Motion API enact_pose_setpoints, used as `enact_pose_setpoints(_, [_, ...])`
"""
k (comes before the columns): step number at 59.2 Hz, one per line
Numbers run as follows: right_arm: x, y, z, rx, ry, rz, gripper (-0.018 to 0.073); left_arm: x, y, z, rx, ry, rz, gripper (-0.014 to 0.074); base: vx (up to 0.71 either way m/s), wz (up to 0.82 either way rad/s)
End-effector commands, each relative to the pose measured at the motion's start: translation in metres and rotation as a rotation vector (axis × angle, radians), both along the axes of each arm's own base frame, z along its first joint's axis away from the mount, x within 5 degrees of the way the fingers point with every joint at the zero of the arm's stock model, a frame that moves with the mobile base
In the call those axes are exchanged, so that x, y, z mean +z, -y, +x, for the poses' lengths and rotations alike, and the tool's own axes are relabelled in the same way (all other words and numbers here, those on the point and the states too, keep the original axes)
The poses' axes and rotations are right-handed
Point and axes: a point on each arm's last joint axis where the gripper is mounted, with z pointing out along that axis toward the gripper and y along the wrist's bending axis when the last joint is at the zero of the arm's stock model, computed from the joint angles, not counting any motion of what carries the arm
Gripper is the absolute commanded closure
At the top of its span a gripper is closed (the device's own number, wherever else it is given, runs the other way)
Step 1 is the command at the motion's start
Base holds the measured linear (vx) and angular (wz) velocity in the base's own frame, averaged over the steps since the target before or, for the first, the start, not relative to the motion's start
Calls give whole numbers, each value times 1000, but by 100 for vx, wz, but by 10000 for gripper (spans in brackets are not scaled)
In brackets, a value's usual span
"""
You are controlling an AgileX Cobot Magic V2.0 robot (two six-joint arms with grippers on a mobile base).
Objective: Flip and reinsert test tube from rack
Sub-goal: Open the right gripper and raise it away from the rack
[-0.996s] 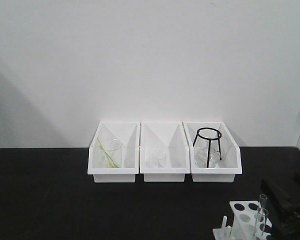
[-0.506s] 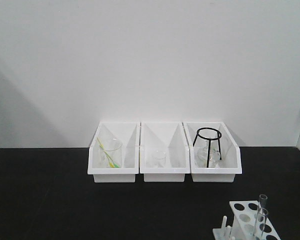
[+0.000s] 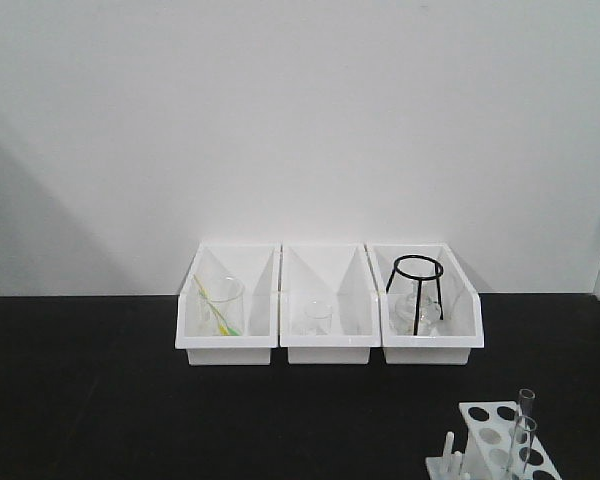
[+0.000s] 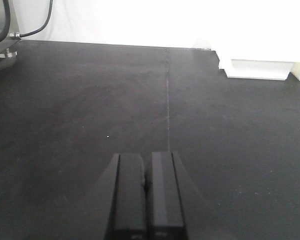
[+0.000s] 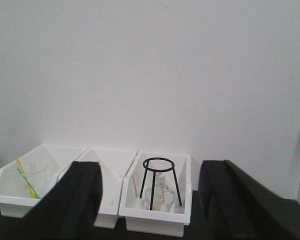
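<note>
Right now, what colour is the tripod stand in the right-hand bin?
Black. The tripod stand shows best in the right wrist view, standing over a clear flask in the white bin.

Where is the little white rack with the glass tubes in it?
In the front-facing view, the test tube rack sits at the bottom right of the black table, nearer the camera than the right-hand white bin.

The front view is taken low across the black table (image 3: 100, 400), squarely facing three white bins (image 3: 329, 345) by the wall. The left wrist view is angled down close behind its pressed-together fingers (image 4: 162, 195); one bin corner (image 4: 257, 70) is caught ahead-right. The right wrist view is aimed level between spread fingers (image 5: 77, 200) at those bins (image 5: 155, 217), much nearer.
</note>
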Motion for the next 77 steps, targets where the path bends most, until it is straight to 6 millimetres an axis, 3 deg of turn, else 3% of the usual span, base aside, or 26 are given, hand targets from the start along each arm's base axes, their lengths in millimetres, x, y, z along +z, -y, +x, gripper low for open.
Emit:
enact_pose_setpoints(1, [15, -1, -2, 16, 87, -8, 78, 8, 1, 1, -11, 97, 3, 603, 0, 0])
enact_pose_setpoints(26, [11, 0, -1, -1, 48, -13, 117, 8, 1, 1, -11, 97, 3, 603, 0, 0])
enact_pose_setpoints(35, [13, 1, -4, -14, 53, -9, 191, 8, 1, 1, -11, 97, 3, 603, 0, 0])
enact_pose_setpoints(53, [21, 8, -29, -88, 114, -50, 410, 8, 1, 1, -11, 97, 3, 603, 0, 0])
enact_pose_setpoints(68, [-8, 9, -48, -95, 122, -55, 575, 8, 1, 1, -11, 97, 3, 603, 0, 0])
enact_pose_setpoints(77, [-28, 9, -60, -105, 141, -95, 572, 8, 1, 1, -11, 97, 3, 603, 0, 0])
